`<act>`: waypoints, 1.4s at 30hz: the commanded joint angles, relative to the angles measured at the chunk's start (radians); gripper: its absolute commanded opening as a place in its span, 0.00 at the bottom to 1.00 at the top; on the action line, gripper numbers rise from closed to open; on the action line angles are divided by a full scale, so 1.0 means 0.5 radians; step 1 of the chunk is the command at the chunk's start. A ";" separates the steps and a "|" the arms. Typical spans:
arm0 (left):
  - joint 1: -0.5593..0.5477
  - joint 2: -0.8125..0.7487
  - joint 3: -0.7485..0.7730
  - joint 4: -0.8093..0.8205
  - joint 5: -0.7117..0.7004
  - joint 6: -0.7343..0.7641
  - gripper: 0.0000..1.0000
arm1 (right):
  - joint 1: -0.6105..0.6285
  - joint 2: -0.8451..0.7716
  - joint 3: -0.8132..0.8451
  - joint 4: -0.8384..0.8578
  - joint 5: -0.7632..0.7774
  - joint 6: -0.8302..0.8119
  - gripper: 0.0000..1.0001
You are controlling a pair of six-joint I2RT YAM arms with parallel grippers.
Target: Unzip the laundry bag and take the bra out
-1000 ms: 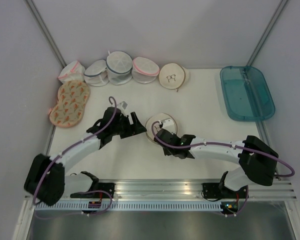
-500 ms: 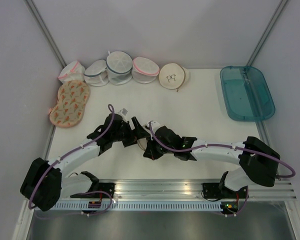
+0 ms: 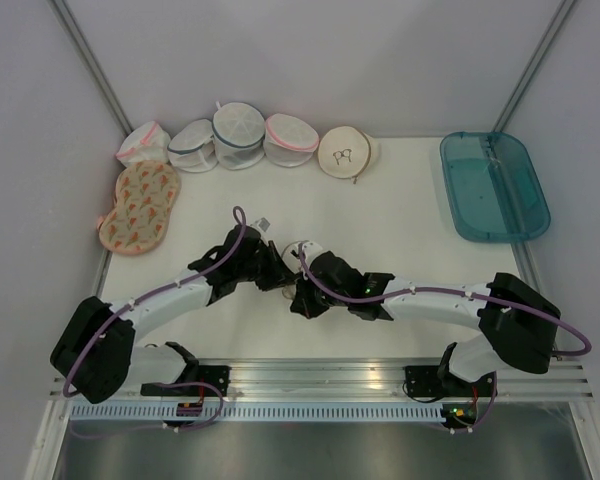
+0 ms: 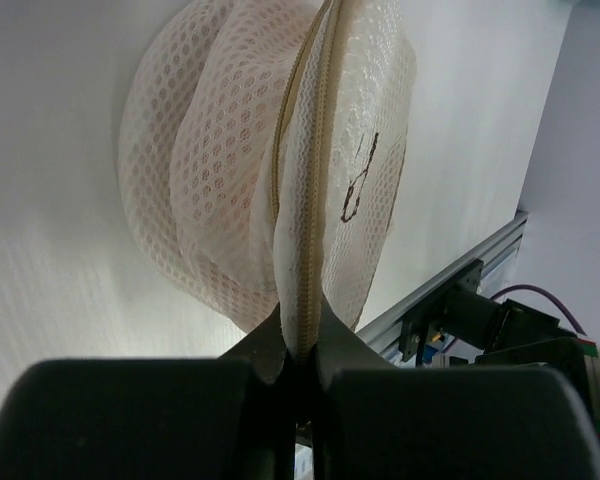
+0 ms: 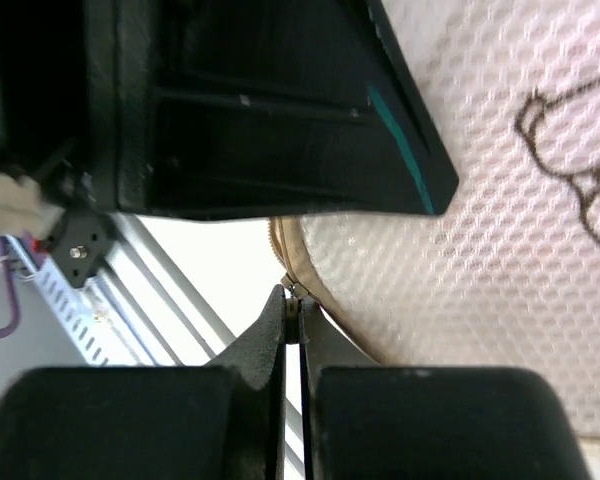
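currently the bag (image 4: 230, 200) sits on edge between the two grippers, near the middle of the table (image 4: 50, 300); whether it rests on the table or hangs clear cannot be told.

left gripper (image 4: 300, 345): jaws closed on the tan rim (image 4: 302, 230), pinching it from both sides at the bag's near edge.

right gripper (image 5: 292, 312): jaws closed to a sliver, nipping a small metal piece at the rim, judged to be the pull (image 5: 291, 291). the bag wall lies just beyond and to the right of its tips, with the left gripper body close above.

zip: closed along the length that shows. bra: not seen, judged to be inside.

handling, as judged: a light, soft mesh shell with some spring. it will dent and swing rather than resist, so the rim hold must anchor it. the rim is the firmest part. the pull is tiny and slick, easily lost; it should be drawn along the rim line, not away from it. the bra will be limp, and its strings may snag the teeth.
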 commanded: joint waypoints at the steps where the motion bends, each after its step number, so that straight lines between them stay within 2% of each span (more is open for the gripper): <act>1: 0.002 0.077 0.168 0.035 -0.162 0.078 0.02 | 0.004 -0.026 0.074 -0.168 0.087 -0.064 0.01; 5: 0.024 0.190 0.272 -0.002 -0.251 0.228 0.02 | 0.001 -0.020 0.126 -0.560 0.295 -0.098 0.00; 14: 0.109 0.353 0.428 -0.020 -0.196 0.541 0.02 | -0.017 0.008 0.190 -1.161 1.129 0.144 0.00; 18: 0.153 0.503 0.621 -0.045 -0.098 0.759 0.02 | -0.060 0.032 0.230 -1.245 1.363 0.230 0.00; 22: 0.171 0.736 0.830 0.019 0.052 0.974 0.03 | -0.079 0.017 0.258 -1.178 1.369 0.221 0.01; 23: 0.168 0.758 0.855 0.056 0.062 0.993 0.10 | -0.076 0.014 0.264 -1.159 1.387 0.224 0.00; 24: 0.171 0.777 0.892 0.087 0.050 1.002 0.32 | -0.079 0.014 0.267 -1.153 1.391 0.230 0.00; 25: 0.174 0.783 0.901 0.111 0.025 1.008 0.41 | -0.082 0.014 0.282 -1.150 1.406 0.233 0.00; 26: 0.180 0.756 0.886 0.136 0.004 0.999 0.45 | -0.085 0.017 0.286 -1.147 1.415 0.240 0.00; 27: 0.180 0.722 0.865 0.139 -0.075 0.987 0.55 | -0.085 0.020 0.289 -1.147 1.418 0.243 0.01; 29: 0.180 0.547 0.773 0.106 -0.201 0.926 0.65 | -0.088 0.029 0.295 -1.141 1.418 0.249 0.00; 30: 0.177 0.486 0.745 0.051 -0.354 0.904 0.66 | -0.088 0.035 0.292 -1.138 1.409 0.255 0.00; 31: 0.177 0.403 0.714 -0.026 -0.428 0.846 0.73 | -0.088 0.038 0.286 -1.129 1.397 0.252 0.00; 32: 0.177 0.260 0.644 -0.093 -0.493 0.800 0.74 | -0.085 0.035 0.276 -1.095 1.382 0.243 0.01; 34: 0.177 0.093 0.537 -0.207 -0.497 0.647 0.84 | -0.088 0.023 0.240 -0.967 1.250 0.170 0.00; 35: 0.174 -0.050 0.412 -0.204 -0.457 0.591 0.99 | -0.085 0.017 0.221 -0.899 1.171 0.130 0.00; 36: 0.171 -0.103 0.356 -0.210 -0.360 0.530 1.00 | -0.088 -0.008 0.197 -0.810 0.915 0.078 0.00; 38: 0.168 -0.213 0.215 -0.211 -0.249 0.364 1.00 | -0.088 -0.029 0.132 -0.553 0.650 -0.024 0.01; 39: 0.159 -0.232 0.178 -0.189 -0.142 0.261 1.00 | -0.091 -0.044 0.105 -0.406 0.384 -0.064 0.00; 42: 0.150 -0.242 0.030 0.015 0.128 0.089 1.00 | -0.094 -0.045 0.098 -0.200 0.018 -0.092 0.00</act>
